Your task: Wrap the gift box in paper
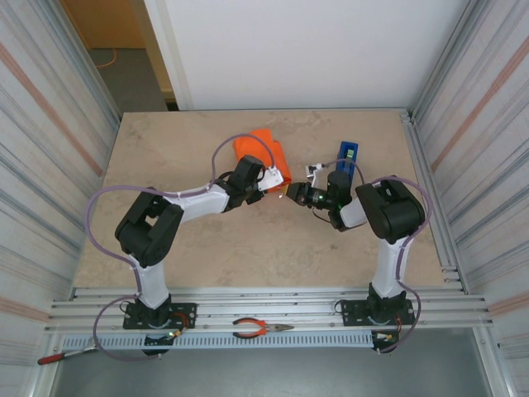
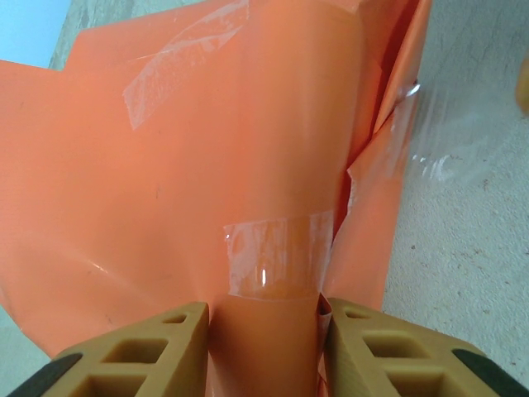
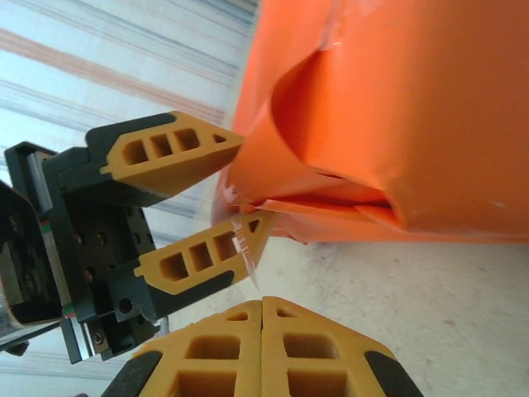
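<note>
L hand [image 2: 264,313] clamps paper [image 2: 157,174]; R hand [image 3: 262,308] closed.

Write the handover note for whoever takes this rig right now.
Left gripper: closed on a folded end of the paper.
Right gripper: shut, a strip of clear tape at its fingertips, close beside that end.
Gift box: under the paper, mid-table; tape dispenser to its right.
Done: paper wrapped round, two clear tape strips on.
To do: this end gapes loose; fold and tape it.
</note>
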